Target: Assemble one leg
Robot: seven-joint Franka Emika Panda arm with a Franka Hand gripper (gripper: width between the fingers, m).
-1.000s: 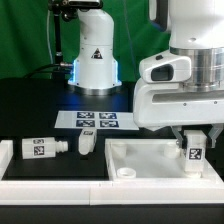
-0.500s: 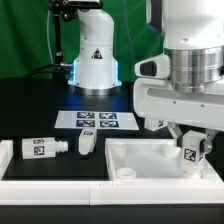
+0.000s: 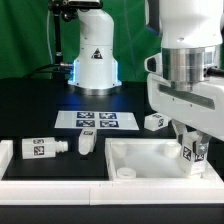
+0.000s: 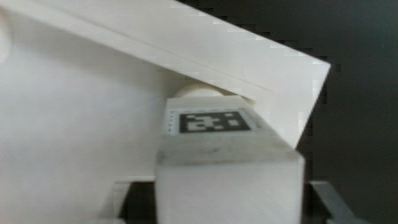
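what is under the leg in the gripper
The white panel: the leg, clamped in the gripper, stands over its corner at the exterior view's right. The leg itself hides whether a hole lies beneath it and whether it touches the panel.

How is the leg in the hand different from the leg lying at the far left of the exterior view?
The held leg stands upright; the far-left leg lies on its side. The held leg is clamped in the hand at a corner of the white panel; the far-left leg rests free on the black table. Both are stubby white pegs with square tags.
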